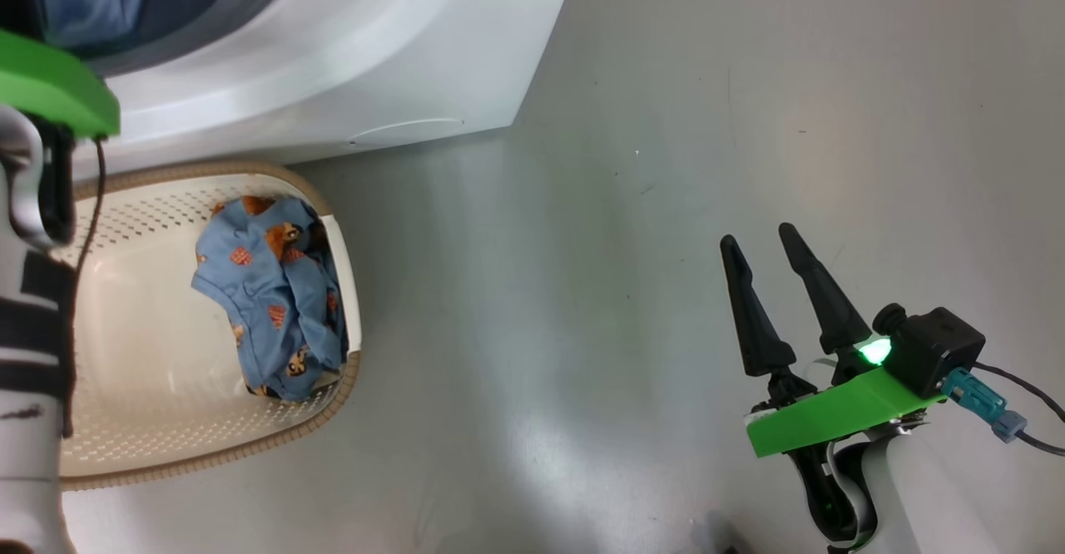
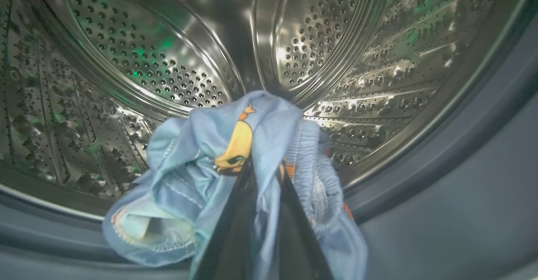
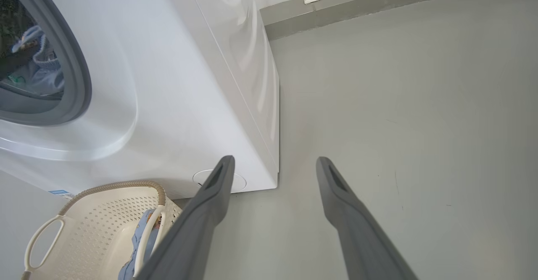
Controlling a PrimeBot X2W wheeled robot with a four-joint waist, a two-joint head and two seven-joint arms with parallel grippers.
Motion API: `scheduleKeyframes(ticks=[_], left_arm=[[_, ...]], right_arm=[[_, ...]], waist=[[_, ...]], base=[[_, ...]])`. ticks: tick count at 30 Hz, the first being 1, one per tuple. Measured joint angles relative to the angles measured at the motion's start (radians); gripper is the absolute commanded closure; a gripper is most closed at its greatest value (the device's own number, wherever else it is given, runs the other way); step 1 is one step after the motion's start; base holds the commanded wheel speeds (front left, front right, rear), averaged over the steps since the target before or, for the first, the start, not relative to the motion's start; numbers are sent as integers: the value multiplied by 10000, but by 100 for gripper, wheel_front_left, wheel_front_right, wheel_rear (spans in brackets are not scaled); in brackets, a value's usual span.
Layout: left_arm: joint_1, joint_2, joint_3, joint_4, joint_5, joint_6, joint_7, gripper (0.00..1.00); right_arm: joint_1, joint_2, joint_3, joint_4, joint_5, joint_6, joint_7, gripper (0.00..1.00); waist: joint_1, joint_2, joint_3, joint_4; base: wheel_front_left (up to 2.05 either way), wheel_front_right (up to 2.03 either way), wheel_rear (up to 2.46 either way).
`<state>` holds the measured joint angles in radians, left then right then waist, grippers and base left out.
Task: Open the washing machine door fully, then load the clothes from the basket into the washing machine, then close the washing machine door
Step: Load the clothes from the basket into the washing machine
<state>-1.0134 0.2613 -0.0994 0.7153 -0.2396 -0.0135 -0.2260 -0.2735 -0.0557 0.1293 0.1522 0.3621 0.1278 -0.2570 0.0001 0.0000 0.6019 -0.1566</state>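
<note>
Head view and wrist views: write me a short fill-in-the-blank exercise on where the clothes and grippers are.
The left gripper pinches a light-blue garment inside the steel ____.
More clothes lie in the cream ____ beside the washing machine.
The right gripper hangs above bare floor, its jaws ____.
Missing words: drum; basket; open.

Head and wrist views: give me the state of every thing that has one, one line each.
washing machine: mouth uncovered, drum exposed.
left gripper: shut on the held garment, at the drum mouth.
held garment: bunched, draped over the drum's lip.
right gripper: open, empty, over the floor.
basket: upright on the floor, by the machine.
basket clothes: crumpled against one side wall.
</note>
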Motion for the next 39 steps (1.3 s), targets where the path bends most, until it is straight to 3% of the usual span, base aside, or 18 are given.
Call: scheduleKeyframes(ticks=[29,39], left_arm=[[-3146,414,-525,445,324,-307,-209,100],[-4314,961,-531,174,431,-545,-299,100]], right_arm=[[-381,4,443,-111,180,0,0,0],[-610,6,644,-165,265,0,0,0]], waist=[[-1,0,1446,-443],[0,0,2380,-611]], base=[[0,0,0],[0,0,0]])
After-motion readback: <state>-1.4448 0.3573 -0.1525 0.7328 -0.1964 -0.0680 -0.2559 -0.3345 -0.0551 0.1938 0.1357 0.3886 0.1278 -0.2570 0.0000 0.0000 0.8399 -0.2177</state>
